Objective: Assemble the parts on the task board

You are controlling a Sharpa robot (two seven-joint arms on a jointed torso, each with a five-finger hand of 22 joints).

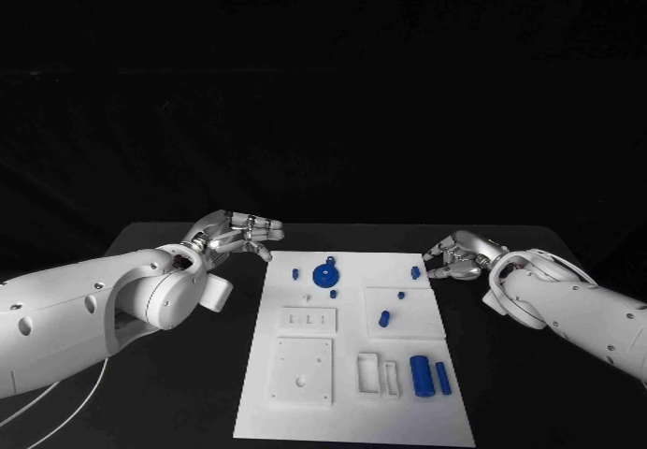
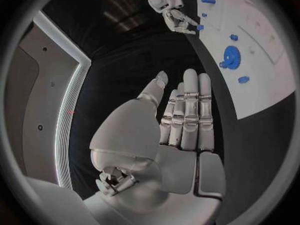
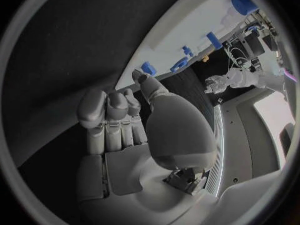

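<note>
though flat, white task board (image 1: 353, 374)

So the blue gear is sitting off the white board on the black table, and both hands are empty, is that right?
Not quite. The blue gear sits on the white task board, near its far end, as the head view shows. The left hand and right hand do hold nothing.

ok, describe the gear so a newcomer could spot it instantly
Start at the white task board in the middle of the black table, then look to its far end, between the two hands. The gear is the round blue toothed disc there, far larger than the small blue pieces around it.
</note>
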